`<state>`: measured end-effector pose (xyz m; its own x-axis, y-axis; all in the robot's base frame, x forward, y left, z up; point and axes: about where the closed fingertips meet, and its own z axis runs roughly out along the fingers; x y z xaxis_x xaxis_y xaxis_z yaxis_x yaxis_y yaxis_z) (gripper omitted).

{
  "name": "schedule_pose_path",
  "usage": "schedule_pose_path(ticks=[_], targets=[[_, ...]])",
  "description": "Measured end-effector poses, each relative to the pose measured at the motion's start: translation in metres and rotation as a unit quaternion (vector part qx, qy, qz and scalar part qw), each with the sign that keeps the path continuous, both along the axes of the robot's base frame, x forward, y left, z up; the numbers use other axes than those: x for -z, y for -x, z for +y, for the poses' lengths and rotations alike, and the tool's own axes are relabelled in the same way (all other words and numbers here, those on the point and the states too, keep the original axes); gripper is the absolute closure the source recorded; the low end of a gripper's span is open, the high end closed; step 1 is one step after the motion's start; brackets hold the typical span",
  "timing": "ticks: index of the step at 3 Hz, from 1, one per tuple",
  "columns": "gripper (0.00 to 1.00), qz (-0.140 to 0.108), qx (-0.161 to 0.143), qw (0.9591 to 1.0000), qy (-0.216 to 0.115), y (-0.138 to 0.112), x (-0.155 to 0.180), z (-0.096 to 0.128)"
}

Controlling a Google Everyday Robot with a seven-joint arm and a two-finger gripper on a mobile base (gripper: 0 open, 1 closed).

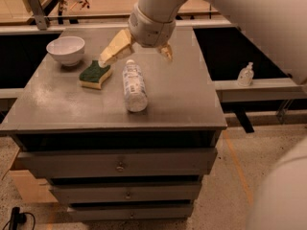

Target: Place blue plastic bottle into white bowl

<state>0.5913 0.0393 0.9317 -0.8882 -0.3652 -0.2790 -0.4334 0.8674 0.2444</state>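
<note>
At the far left corner of the bench (57, 104) the white bowl (66, 49) is sitting upright. A green-and-yellow sponge (95, 74) is lying a little to its right, near it but not touching. Just right of the sponge, the blue plastic bottle (135, 86) is lying on its side in the middle of the bench, its capped end pointing toward the far edge. The hand (135, 59) is hovering over that capped end with its two yellowish fingers spread wide and gripping nothing. The longer left finger (115, 47) is slanting down toward the sponge's far edge, and I cannot tell whether it is touching it. The white arm (158, 8) is reaching in from the upper right, wrist angling downward. Farther right, off the bench, a small pump bottle (245, 74) is standing on a ledge (268, 87).
</note>
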Motion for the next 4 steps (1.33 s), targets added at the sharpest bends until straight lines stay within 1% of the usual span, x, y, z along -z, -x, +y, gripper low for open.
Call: schedule_pose_path(ticks=[1,2,3,4], targets=[[0.0,0.002,0.01,0.9998,0.018,-0.017,0.002,0.031],[0.0,0.009,0.034,0.9983,0.047,-0.038,0.019,0.046],[0.0,0.015,0.048,0.9961,0.072,-0.055,0.04,0.048],[0.0,0.024,0.054,0.994,0.092,-0.061,0.064,0.043]])
